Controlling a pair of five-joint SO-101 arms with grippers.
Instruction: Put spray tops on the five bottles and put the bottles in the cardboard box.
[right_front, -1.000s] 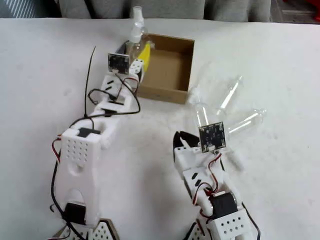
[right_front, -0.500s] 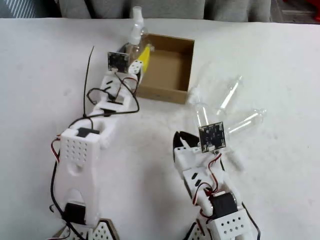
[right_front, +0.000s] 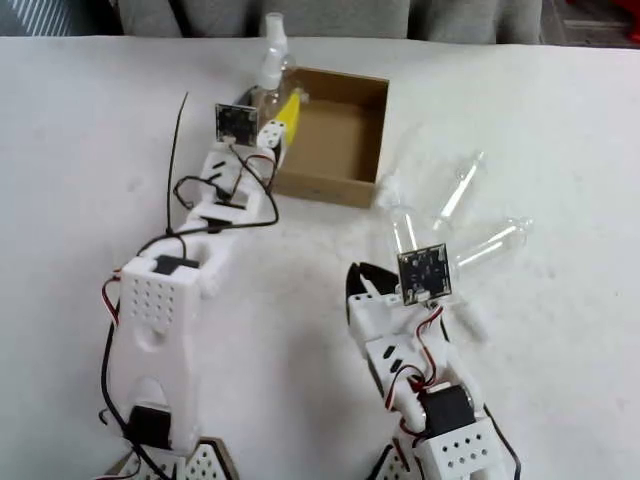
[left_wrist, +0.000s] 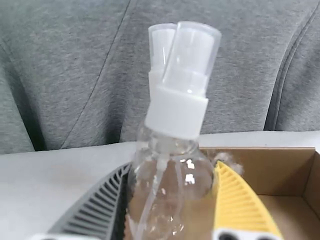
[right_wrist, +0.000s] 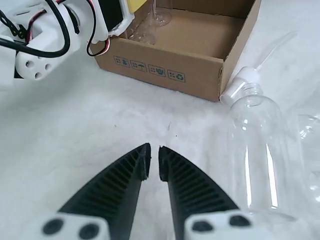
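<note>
1. One bottle with its spray top on stands upright, clamped in the left gripper at the left wall of the cardboard box.
2. Right gripper – jaws all but together, holding nothing, low over the table.
3. Three bottles lie on the table just right of the box.

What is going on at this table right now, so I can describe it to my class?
The left pincer is shut on a clear bottle with its spray top fitted, holding it upright at the edge of the cardboard box. The right pincer, shut and empty, is over the table in front of the box. Three more bottles lie on their sides beside the box, not yet boxed.
</note>
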